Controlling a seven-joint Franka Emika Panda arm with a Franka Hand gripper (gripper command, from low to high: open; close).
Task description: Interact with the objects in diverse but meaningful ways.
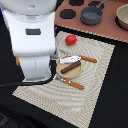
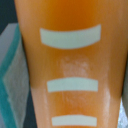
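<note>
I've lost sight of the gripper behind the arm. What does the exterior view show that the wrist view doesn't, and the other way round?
Only the exterior view shows the layout: the red tomato, a brown sausage with a pale silvery flat piece on a round board, two orange-handled utensils, the placemat and a grey pot on the toy stove. The arm's body hides the gripper.

Only the wrist view shows a close-up orange-yellow surface with pale stripes, filling most of the frame.

Shared: nothing I can match with certainty; only the wrist view shows the gripper's fingers.
</note>
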